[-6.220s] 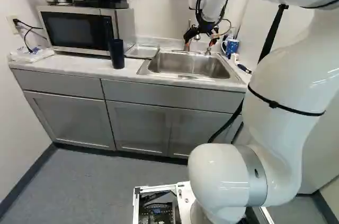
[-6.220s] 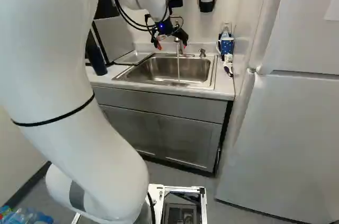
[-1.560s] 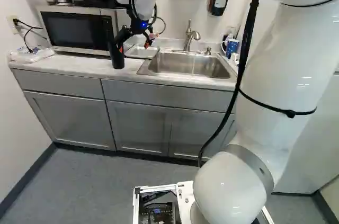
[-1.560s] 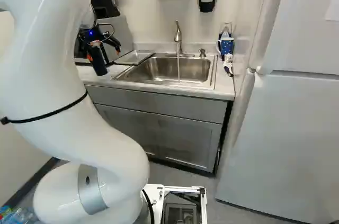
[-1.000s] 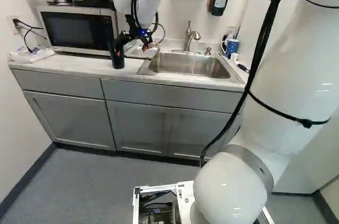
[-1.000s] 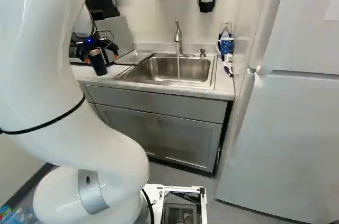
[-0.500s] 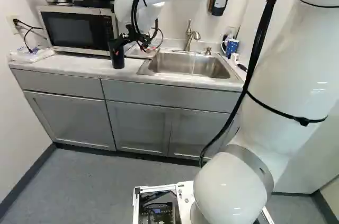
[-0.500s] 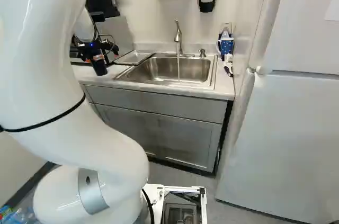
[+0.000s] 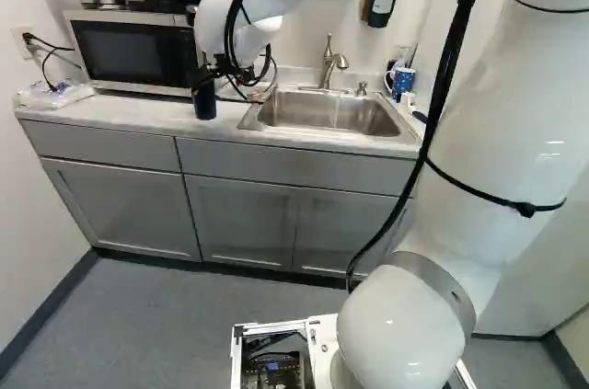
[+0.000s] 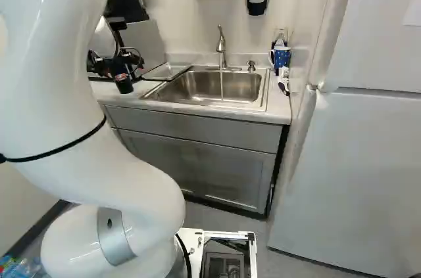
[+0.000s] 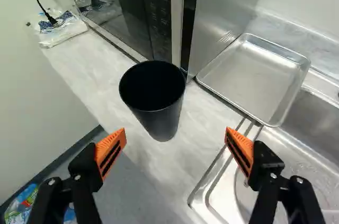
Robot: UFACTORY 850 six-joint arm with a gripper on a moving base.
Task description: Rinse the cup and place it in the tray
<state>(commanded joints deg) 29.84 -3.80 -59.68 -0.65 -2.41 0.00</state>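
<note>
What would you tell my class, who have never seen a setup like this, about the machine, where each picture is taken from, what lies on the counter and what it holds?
The machine is a white robot arm on a moving base. Two pictures come from behind it, one camera to its left, one to its right. The third looks along its black, orange-padded gripper.

On the counter stand a microwave and an upright black cup. A shallow metal tray lies between microwave and sink.

The gripper is open and holds nothing; the cup stands ahead of it.
</note>
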